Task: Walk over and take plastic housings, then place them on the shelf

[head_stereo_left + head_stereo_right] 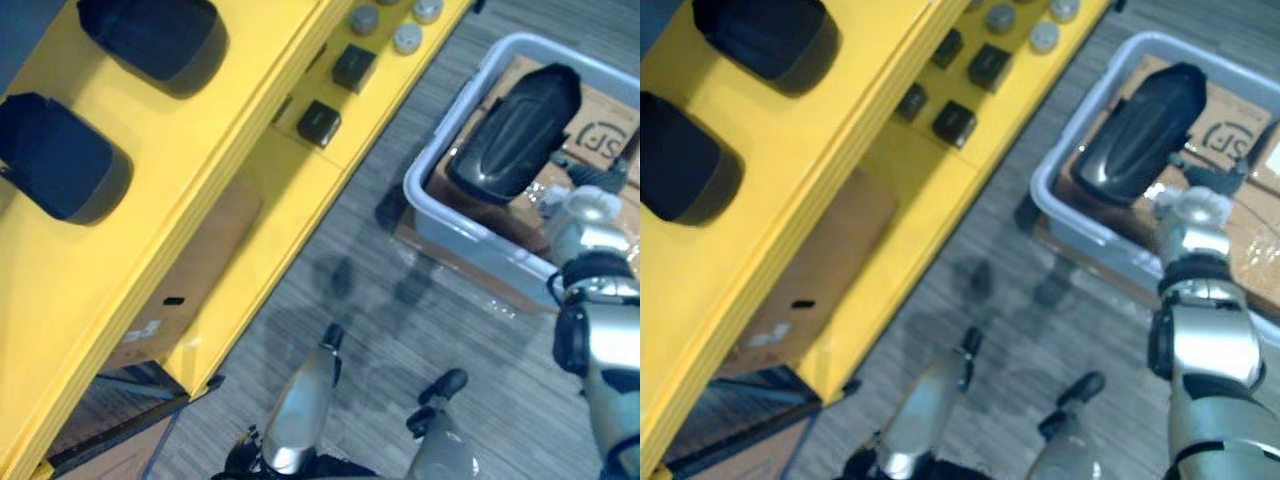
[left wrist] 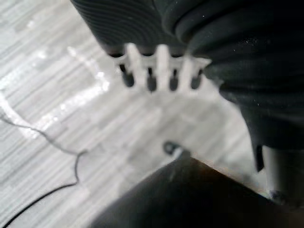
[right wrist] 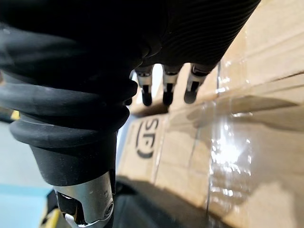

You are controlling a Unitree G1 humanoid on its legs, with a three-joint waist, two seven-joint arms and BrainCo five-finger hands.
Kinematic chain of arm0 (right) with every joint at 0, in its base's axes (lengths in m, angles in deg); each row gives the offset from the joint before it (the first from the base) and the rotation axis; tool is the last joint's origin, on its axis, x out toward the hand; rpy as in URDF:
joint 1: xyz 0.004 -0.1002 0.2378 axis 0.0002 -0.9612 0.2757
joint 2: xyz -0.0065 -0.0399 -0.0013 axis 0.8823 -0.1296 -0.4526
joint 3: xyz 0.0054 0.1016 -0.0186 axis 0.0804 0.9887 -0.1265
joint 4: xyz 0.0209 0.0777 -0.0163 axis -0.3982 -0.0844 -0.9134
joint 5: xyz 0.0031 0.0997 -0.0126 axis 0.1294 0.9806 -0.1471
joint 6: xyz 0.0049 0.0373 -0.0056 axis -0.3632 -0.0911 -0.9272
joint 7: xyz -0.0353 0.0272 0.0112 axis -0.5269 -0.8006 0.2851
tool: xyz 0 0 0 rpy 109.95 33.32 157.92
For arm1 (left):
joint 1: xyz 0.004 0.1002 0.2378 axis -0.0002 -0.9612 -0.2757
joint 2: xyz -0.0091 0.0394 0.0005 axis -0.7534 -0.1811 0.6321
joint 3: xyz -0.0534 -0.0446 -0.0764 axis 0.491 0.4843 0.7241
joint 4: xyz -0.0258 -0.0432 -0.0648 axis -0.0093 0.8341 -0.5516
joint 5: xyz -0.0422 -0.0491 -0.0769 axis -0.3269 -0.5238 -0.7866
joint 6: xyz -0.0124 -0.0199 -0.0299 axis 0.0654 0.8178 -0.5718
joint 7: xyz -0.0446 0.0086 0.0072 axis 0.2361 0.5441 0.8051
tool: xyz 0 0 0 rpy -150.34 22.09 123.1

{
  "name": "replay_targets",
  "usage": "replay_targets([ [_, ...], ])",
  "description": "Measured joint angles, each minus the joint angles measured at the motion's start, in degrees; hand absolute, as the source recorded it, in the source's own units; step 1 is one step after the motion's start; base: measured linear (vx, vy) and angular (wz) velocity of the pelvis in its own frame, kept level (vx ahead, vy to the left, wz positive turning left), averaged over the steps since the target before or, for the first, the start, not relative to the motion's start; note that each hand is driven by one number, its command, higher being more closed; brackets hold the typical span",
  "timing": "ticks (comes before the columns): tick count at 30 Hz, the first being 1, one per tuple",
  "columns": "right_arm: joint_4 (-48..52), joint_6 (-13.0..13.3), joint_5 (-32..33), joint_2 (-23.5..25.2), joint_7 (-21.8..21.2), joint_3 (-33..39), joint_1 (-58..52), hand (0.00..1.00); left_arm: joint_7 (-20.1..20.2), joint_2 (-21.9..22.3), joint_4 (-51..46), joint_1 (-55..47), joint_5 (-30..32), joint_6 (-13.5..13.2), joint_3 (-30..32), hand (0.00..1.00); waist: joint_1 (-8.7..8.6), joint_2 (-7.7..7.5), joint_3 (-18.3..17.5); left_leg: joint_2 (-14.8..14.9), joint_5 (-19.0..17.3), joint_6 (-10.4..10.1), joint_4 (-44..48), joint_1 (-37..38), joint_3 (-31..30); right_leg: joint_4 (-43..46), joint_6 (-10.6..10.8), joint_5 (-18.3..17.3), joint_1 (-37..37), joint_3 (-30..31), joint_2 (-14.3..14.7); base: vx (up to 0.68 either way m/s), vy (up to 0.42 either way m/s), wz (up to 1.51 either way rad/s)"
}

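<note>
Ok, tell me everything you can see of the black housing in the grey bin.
The black housing is a long, rounded shell of glossy dark plastic, smooth, with light glinting along its curved back, which faces up. It lies slantwise in the grey bin, resting on the cardboard inside, its lower end close to the bin's wall. The right hand hangs beside it over the cardboard, fingers straight, not gripping it.
</note>
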Motion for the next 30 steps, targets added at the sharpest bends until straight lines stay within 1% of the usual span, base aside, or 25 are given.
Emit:
replay_targets([
  [1, -0.65, -0.80, -0.01, -0.14, 0.05, -0.07, 0.54, 0.00, 0.01, 0.02, 0.19, 0.12, -0.01, 0.00, -0.40, 0.00, 0.21, 0.24, -0.02, -0.03, 0.01, 0.01, 0.05, -0.35, 0.01, 0.37, -0.06, -0.05, -0.60, 0.13, -0.17, -0.03, 0.039, -0.03],
  [2, -0.92, -1.36, -0.35, -0.78, 0.06, -0.20, 0.59, 0.00, 0.03, 0.06, 0.69, 0.55, -0.05, 0.01, -1.30, 0.00, 0.55, 0.84, 0.22, -0.12, 0.01, 0.01, 0.17, -0.45, -0.01, 0.71, -0.13, -0.14, -0.81, 0.15, -0.35, -0.04, 0.049, -0.03],
  [4, -1.24, -1.86, -1.54, -1.49, 0.22, -1.36, 0.95, 0.00, 0.13, 0.10, 1.49, 0.77, -1.15, 0.06, -2.62, 0.00, 0.91, 1.17, 0.07, -0.47, 0.01, 0.01, 0.20, -0.81, -0.01, 1.35, -0.07, -0.39, -1.55, 0.33, -0.85, -0.04, 0.052, 0.00],
  [8, -1.87, -2.70, -2.61, -3.02, -0.15, -2.41, 2.23, 0.00, 0.21, -0.03, 1.74, 0.75, -1.75, 0.17, -4.43, 0.00, 1.28, 1.26, 0.01, -0.76, -0.01, 0.03, 0.91, -2.43, -0.11, 3.06, -0.19, -1.11, -3.51, 0.47, -1.54, -0.05, 0.050, 0.02],
  [9, -2.05, -2.92, -2.80, -4.01, -0.39, -3.59, 2.39, 0.00, 0.48, 0.02, 1.72, 0.82, -1.78, 0.18, -4.81, 0.00, 1.97, 1.31, -0.02, -0.71, -0.01, 0.03, 1.32, -3.40, -0.08, 3.67, -0.29, -1.22, -4.66, 0.70, -1.63, -0.08, 0.035, -0.03],
  [10, -2.25, -3.00, -3.46, -4.32, -0.77, -3.71, 2.41, 0.00, 0.90, 0.04, 1.75, 0.81, -1.80, 0.25, -4.89, 0.00, 2.29, 1.33, -0.03, -0.67, -0.02, 0.04, 1.66, -3.89, -0.08, 3.92, -0.25, -1.28, -5.13, 0.84, -1.64, -0.08, 0.029, -0.03],
  [13, -2.70, -3.14, -3.81, -5.58, -2.48, -5.24, 2.59, 0.00, 1.83, 0.05, 1.76, 0.82, -2.15, 0.35, -5.12, 0.00, 2.83, 1.47, -0.13, -0.61, -0.17, 0.22, 2.67, -5.12, -0.02, 4.91, -0.62, -1.82, -6.37, 1.24, -1.79, -0.07, 0.015, -0.01],
  [14, -2.70, -3.16, -3.79, -5.75, -2.62, -5.43, 2.59, 1.00, 1.83, 0.04, 1.76, 0.84, -2.17, 0.36, -5.21, 0.00, 2.85, 1.59, -0.20, -0.60, -0.21, 0.26, 2.77, -5.28, -0.03, 4.98, -0.63, -1.83, -6.46, 1.22, -1.79, -0.07, 0.015, -0.01],
  [17, -2.69, -3.15, -3.87, -7.95, -3.95, -6.90, 2.75, 1.00, 1.98, -0.01, 1.78, 1.05, -3.47, 0.36, -6.51, 0.00, 3.58, 2.65, -0.93, -0.50, -0.48, 0.47, 4.12, -7.09, -0.10, 5.57, -0.67, -1.83, -7.84, 1.31, -1.78, -0.07, 0.017, 0.00],
  [18, -2.70, -3.51, -4.28, -9.02, -4.41, -7.42, 2.81, 1.00, 2.23, 0.05, 1.79, 1.05, -4.13, 0.35, -6.87, 0.00, 3.82, 2.94, -1.13, -0.48, -0.65, 0.58, 4.61, -7.70, -0.14, 5.64, -0.66, -1.82, -8.23, 1.33, -1.74, -0.08, 0.014, -0.01],
  [21, -2.74, -5.62, -5.59, -11.28, -7.13, -8.56, 2.93, 1.00, 2.36, 0.02, 1.83, 1.07, -4.48, 0.29, -7.00, 0.00, 3.86, 2.97, -1.15, -0.40, -0.78, 0.68, 5.24, -8.67, -0.14, 5.63, -0.65, -1.76, -8.83, 1.27, -1.68, -0.07, 0.008, -0.01],
  [23, -2.72, -8.65, -8.93, -12.60, -10.50, -10.25, 3.29, 1.00, 2.36, 0.02, 1.83, 1.07, -4.51, 0.34, -7.07, 0.00, 3.87, 3.21, -1.32, 0.09, -1.33, 0.68, 6.20, -9.25, -0.07, 5.61, -0.72, -1.71, -8.99, 1.24, -1.31, -0.04, -0.002, -0.06],
  [24, -2.76, -9.51, -9.72, -12.90, -11.16, -10.83, 3.61, 1.00, 2.37, 0.03, 1.83, 1.07, -4.51, 0.33, -7.14, 0.00, 3.90, 3.33, -1.40, 0.29, -1.52, 0.63, 6.52, -9.51, -0.07, 5.64, -0.72, -1.70, -9.13, 1.22, -1.17, -0.05, -0.003, -0.09],
  [25, -2.77, -11.03, -11.79, -13.04, -11.64, -11.87, 4.35, 1.00, 2.36, 0.02, 1.83, 1.08, -4.59, 0.24, -7.19, 0.00, 3.97, 3.33, -1.40, 0.46, -1.57, 0.61, 6.50, -9.68, 0.05, 5.60, -0.74, -1.68, -9.43, 1.19, -1.12, -0.02, -0.006, -0.06],
  [26, -2.88, -12.28, -13.82, -13.09, -11.77, -13.22, 4.71, 1.00, 2.36, 0.01, 1.85, 1.07, -5.10, 0.10, -7.60, 0.00, 4.05, 3.55, -1.56, 0.54, -1.57, 0.60, 6.39, -9.68, 0.03, 5.54, -0.77, -1.66, -9.45, 1.12, -1.13, -0.02, -0.008, -0.04],
  [28, -3.24, -13.88, -16.56, -13.43, -11.67, -15.08, 5.43, 1.00, 2.36, 0.01, 1.82, 1.08, -6.31, -0.33, -8.80, 0.00, 4.50, 4.17, -1.99, 0.56, -1.55, 0.60, 6.18, -9.67, -0.03, 5.49, -0.78, -1.66, -9.44, 0.89, -1.14, 0.00, 0.000, 0.00],
  [30, -3.56, -15.43, -17.54, -14.18, -11.29, -17.01, 6.41, 1.00, 2.53, 0.01, 1.79, 1.08, -6.50, -1.11, -9.51, 0.00, 5.10, 4.83, -2.46, 0.56, -1.51, 0.59, 5.73, -9.58, -0.03, 5.43, -0.79, -1.66, -9.45, 0.62, -1.20, 0.00, -0.010, 0.02],
])
